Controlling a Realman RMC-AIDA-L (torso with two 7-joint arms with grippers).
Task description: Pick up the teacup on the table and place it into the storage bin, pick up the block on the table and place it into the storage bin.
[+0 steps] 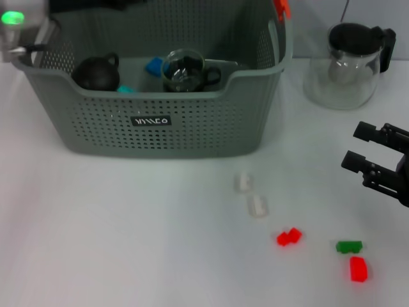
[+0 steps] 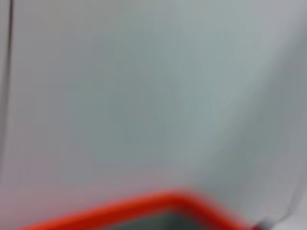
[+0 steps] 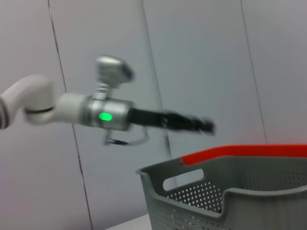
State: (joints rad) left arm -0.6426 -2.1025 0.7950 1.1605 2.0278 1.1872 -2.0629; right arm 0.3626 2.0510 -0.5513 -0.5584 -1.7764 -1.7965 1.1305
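The storage bin (image 1: 160,121) stands at the far left of the white surface (image 1: 115,230), its small black label (image 1: 151,120) facing the near side and an orange corner clip (image 1: 282,7) showing at its far right corner. Inside it, close to the near wall, lie a dark round teapot-like vessel (image 1: 96,73), a glass teacup (image 1: 184,71) with a dark handle, and a blue block (image 1: 154,66) between them; a bit of teal (image 1: 126,89) shows just beside the dark vessel.

The left gripper (image 3: 189,122) reaches out above the bin, seen from the right wrist view as a dark, blurred shape beyond the arm's green light (image 3: 104,116); whether its jaws are wide or narrow cannot be told. In the head view only the left arm's wrist (image 1: 19,32) shows, at the bin's far left corner.

The right gripper (image 1: 361,148) hangs at the right edge, over the surface, jaws parted and holding nothing.

A glass jug (image 1: 348,64) with a black lid stands to the right of the bin. On the near right of the surface lie two small clear pieces (image 1: 250,194), a red block (image 1: 289,237), a green block (image 1: 349,246) and another red block (image 1: 358,269).
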